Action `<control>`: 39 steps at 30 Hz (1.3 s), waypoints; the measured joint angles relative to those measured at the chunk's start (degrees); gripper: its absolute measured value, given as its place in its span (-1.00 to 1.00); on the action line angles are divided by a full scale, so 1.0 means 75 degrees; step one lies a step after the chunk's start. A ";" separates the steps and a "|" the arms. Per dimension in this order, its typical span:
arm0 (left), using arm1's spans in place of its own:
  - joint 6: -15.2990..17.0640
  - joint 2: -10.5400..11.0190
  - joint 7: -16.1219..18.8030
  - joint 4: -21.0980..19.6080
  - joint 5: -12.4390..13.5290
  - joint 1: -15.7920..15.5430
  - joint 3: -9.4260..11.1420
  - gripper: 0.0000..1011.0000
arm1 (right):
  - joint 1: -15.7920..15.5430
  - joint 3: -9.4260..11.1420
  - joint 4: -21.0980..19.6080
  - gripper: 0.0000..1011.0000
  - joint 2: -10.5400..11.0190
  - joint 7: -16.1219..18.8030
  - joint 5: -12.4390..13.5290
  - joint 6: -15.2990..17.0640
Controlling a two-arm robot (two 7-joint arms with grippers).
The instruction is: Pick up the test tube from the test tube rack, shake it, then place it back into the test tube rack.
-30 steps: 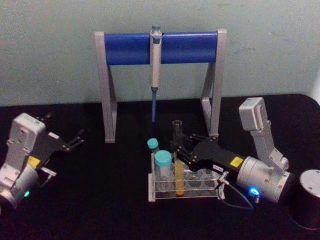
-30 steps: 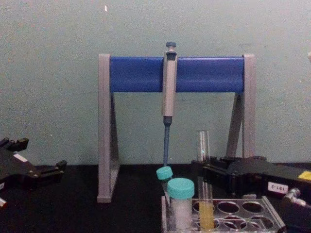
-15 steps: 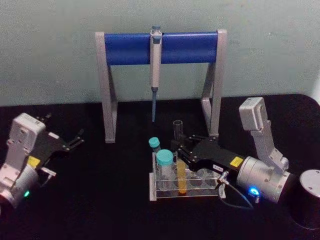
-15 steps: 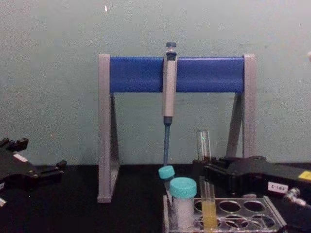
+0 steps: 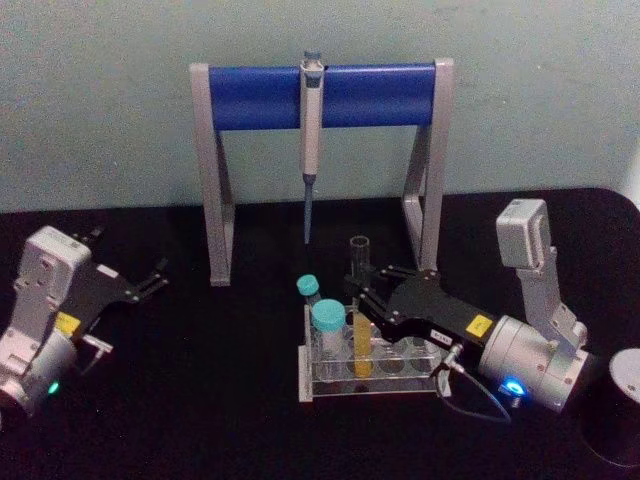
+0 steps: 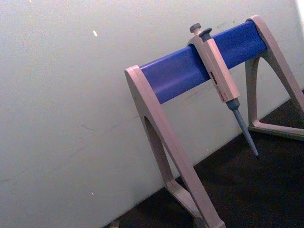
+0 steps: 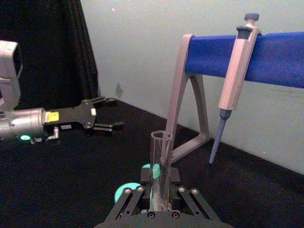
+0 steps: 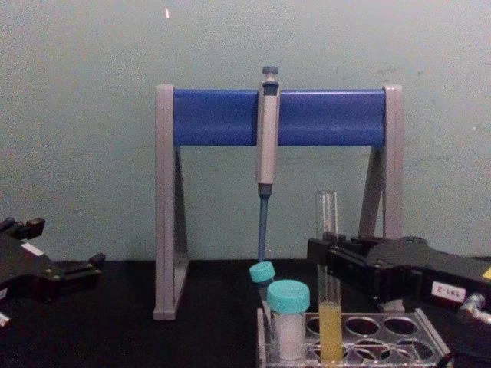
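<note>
The right gripper (image 5: 366,298) is closed on the tube (image 5: 358,345). Its two black fingers press the clear glass from both sides, a little above the rack (image 5: 400,378). In the right wrist view the tube (image 7: 161,156) stands straight up between the fingers of the right gripper (image 7: 160,198), and its open mouth is well above them. The arm reaches the rack from the right and lies low over the right holes. The tube is upright. Its lower part, with the yellow liquid, sits in a hole in the left part of the rack. In the chest view the tube (image 8: 328,230) goes down below the top plate of the rack (image 8: 387,337). I cannot tell if its bottom touches the floor of the rack. Just left of the tube, in the same rack, stands a wide vial (image 5: 327,322) with a teal cap. At the back left corner of the rack is a small vial (image 5: 307,288) with the same cap, a little tilted. Behind the rack is the stand (image 5: 215,180) with grey legs and a blue bar. A grey pipette (image 5: 311,120) hangs from this bar with its blue tip pointing down, clear of the black table (image 5: 220,400). The left gripper (image 5: 150,280) is far to the left of the rack, low over the table. Its fingers are spread apart and hold nothing.
</note>
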 joint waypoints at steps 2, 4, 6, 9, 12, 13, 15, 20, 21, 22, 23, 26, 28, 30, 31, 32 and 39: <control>0.0000 0.0000 0.0000 0.0000 0.0000 0.0000 0.0000 0.98 | -0.0066 0.0032 -0.0048 -0.54 0.0015 0.0053 0.0046 -0.0092; 0.0000 0.0000 0.0000 0.0000 0.0000 0.0000 0.0000 0.98 | -0.0137 0.0064 -0.0107 -0.54 0.0043 0.0079 0.0070 -0.0165; 0.0000 0.0000 0.0000 0.0000 0.0000 0.0000 0.0000 0.98 | -0.0181 0.0084 -0.0143 -0.54 0.0064 0.0096 0.0083 -0.0211; 0.0000 0.0000 0.0000 0.0000 0.0000 0.0000 0.0000 0.98 | -0.0265 0.0128 -0.0226 -0.54 0.0109 0.0102 0.0093 -0.0289; 0.0000 0.0000 0.0000 0.0000 0.0000 0.0000 0.0000 0.98 | -0.0339 0.0174 -0.0315 -0.54 0.0152 0.0102 0.0094 -0.0368; 0.0000 0.0000 0.0000 0.0000 0.0000 0.0000 0.0000 0.98 | -0.0367 0.0194 -0.0363 -0.54 0.0170 0.0102 0.0093 -0.0402; 0.0000 0.0000 0.0000 0.0000 0.0001 0.0000 0.0000 0.98 | -0.0393 0.0213 -0.0413 -0.54 0.0184 0.0103 0.0092 -0.0428; 0.0000 0.0000 0.0000 0.0000 0.0000 0.0000 0.0000 0.98 | -0.0467 0.0292 -0.0585 -0.54 0.0226 0.0104 0.0113 -0.0502; 0.0000 0.0000 0.0000 0.0000 0.0000 0.0000 0.0000 0.98 | -0.0491 0.0323 -0.0661 -0.54 0.0237 0.0104 0.0126 -0.0525; 0.0000 0.0000 0.0000 0.0000 0.0000 0.0000 0.0000 0.98 | -0.0500 0.0336 -0.0694 -0.54 0.0241 0.0103 0.0133 -0.0537; 0.0000 0.0000 0.0000 0.0000 0.0000 0.0000 0.0000 0.98 | -0.0513 0.0361 -0.0750 -0.54 0.0248 0.0103 0.0147 -0.0556; 0.0000 0.0000 0.0000 0.0000 0.0000 0.0000 0.0000 0.98 | -0.0523 0.0420 -0.0864 -0.54 0.0252 0.0092 0.0173 -0.0603; 0.0000 0.0000 0.0000 0.0000 0.0000 -0.0001 0.0000 0.98 | -0.0507 0.0467 -0.0938 -0.54 0.0250 0.0069 0.0180 -0.0633; 0.0000 0.0000 0.0000 0.0000 0.0000 0.0000 0.0000 0.98 | -0.0480 0.0502 -0.0980 -0.54 0.0244 0.0046 0.0181 -0.0656; 0.0000 0.0000 0.0000 0.0000 0.0000 0.0000 0.0000 0.98 | -0.0461 0.0519 -0.0996 -0.54 0.0236 0.0031 0.0180 -0.0669; 0.0000 0.0000 0.0000 0.0000 0.0000 0.0000 0.0000 0.98 | -0.0417 0.0549 -0.1016 -0.54 0.0217 -0.0006 0.0175 -0.0690; 0.0000 0.0000 0.0000 -0.0001 0.0000 0.0000 0.0000 0.98 | -0.0147 0.0617 -0.0894 -0.54 0.0058 -0.0202 0.0078 -0.0682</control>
